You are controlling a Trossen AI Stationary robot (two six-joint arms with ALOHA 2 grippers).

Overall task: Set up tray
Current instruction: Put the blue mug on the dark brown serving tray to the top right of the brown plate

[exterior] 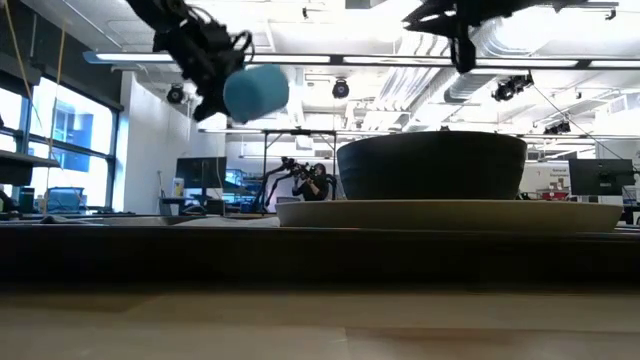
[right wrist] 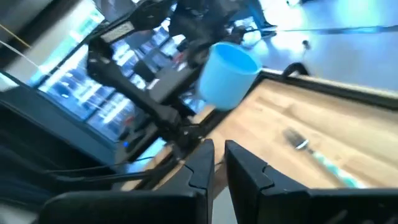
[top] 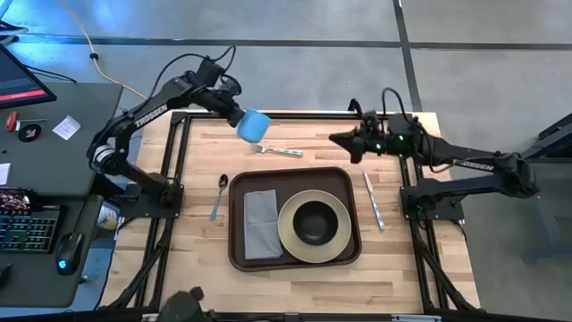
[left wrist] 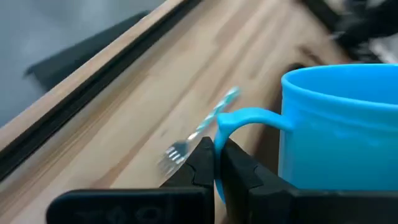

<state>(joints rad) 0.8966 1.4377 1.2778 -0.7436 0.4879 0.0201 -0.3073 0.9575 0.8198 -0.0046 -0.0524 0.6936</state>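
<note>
The dark brown tray lies at the table's middle near side. On it are a grey napkin and a beige plate with a dark bowl on top. A blue cup hangs above the far left of the table, with my left gripper shut on its handle. My right gripper hovers shut at the far right, above the table, with nothing between its fingers. In the low view the cup is well above the bowl. My left gripper pinches the cup's thin loop handle between its two fingertips. The fingers come slanting down from the table's left side. The cup is lifted clear of the table and hangs tilted beyond the fingers.
A fork lies on the wood under the cup, just beyond the tray's far rim. A spoon lies left of the tray and a knife right of it. A desk with a keyboard stands off the table's left.
</note>
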